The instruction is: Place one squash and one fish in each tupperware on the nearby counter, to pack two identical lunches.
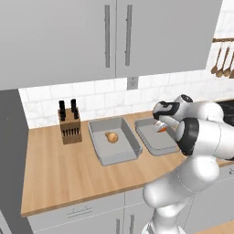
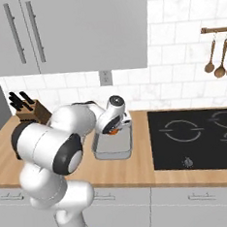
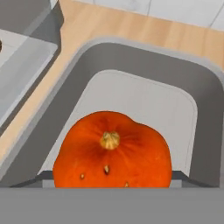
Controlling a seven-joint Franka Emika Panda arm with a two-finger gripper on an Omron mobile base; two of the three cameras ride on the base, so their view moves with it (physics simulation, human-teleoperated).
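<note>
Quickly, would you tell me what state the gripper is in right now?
Gripper: shut on an orange squash, over the right tupperware.

My arm [image 1: 201,137] is glossy white with dark, near-black joints. The squash [image 3: 112,151] between my fingers is deep orange-red, shaded darker around a pale tan stem, with a few small tan specks low on its skin. The tupperware [image 3: 205,105] beneath it is mid grey at the rim and lighter grey on the floor. The second tupperware [image 1: 132,151] is the same grey, and the squash [image 1: 112,137] inside it looks paler, tan-orange. The counter [image 1: 64,173] is light brown with faint wood grain. The knife block [image 1: 71,128] is brown with black handles. The cooktop [image 2: 195,137] is black with thin grey rings.
</note>
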